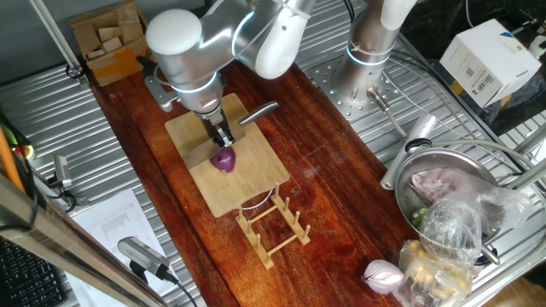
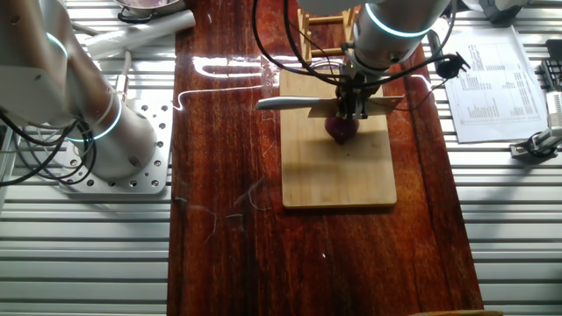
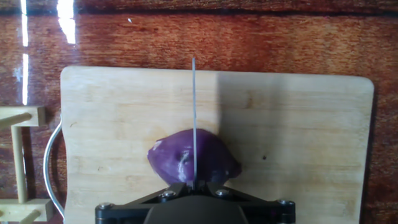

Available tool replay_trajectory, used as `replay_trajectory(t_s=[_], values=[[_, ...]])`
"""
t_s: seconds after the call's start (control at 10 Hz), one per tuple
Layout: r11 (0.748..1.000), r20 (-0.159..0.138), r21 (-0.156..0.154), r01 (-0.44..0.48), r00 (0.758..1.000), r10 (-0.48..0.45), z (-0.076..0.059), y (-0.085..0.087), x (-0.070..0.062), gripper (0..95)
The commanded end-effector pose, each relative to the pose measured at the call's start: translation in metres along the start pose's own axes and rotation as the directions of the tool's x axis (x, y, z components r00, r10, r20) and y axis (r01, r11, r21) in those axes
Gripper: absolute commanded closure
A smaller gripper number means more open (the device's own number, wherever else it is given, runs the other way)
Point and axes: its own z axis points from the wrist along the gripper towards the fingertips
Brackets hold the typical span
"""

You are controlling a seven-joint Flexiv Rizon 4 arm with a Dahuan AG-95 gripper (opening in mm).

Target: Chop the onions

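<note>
**Knife over purple onion on cutting board**

Onion (image 3: 194, 157) sits on the bamboo cutting board (image 1: 241, 175), a little toward the board edge nearest the wooden rack (image 1: 271, 223). It is small, round, dark purple-red, with glossy skin. The hand view shows it from directly above, and it looks whole.

Gripper (image 1: 223, 139) is pinched on the knife (image 2: 299, 104), fingers pressed against the knife at the middle of its length. In the other fixed view the knife lies level, with its grey handle reaching out past the board's left edge and the blade running right over the board. The hand view shows the blade edge-on as a thin vertical line crossing the middle of the onion (whether the edge is touching the skin or already in it, I cannot tell). The blade spine extends beyond the onion toward the far side of the board.

The board lies on a dark red-brown wooden tabletop (image 2: 219, 202), which rests on a ribbed metal surface. The rack stands just beside the board's end, with a thin wire loop at the board edge next to it.

Off the board: a pale pink-white onion (image 1: 382, 275) near a metal bowl (image 1: 444, 166) with bagged produce, well apart from the cutting area. A printed sheet (image 2: 493, 83) lies on the metal surface beside the tabletop.
</note>
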Motion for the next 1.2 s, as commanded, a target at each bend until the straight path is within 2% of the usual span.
replay_trajectory(t_s=[0.1, 0.3, 0.4, 0.9, 1.1, 1.2], values=[[1.0, -0.004, 0.007, -0.003, 1.0, 0.003, 0.011, 0.002, -0.005, 95.0], [1.0, -0.008, 0.012, 0.011, 1.0, -0.011, 0.025, 0.0, -0.008, 95.0], [1.0, -0.018, 0.009, 0.013, 1.0, -0.013, 0.025, 0.0, -0.007, 95.0], [1.0, -0.017, 0.011, 0.007, 1.0, -0.006, 0.018, 0.001, -0.009, 95.0], [1.0, -0.012, 0.008, 0.017, 1.0, -0.017, 0.013, 0.001, -0.007, 57.0], [1.0, -0.014, 0.009, 0.016, 1.0, -0.015, 0.01, 0.002, -0.007, 57.0]])
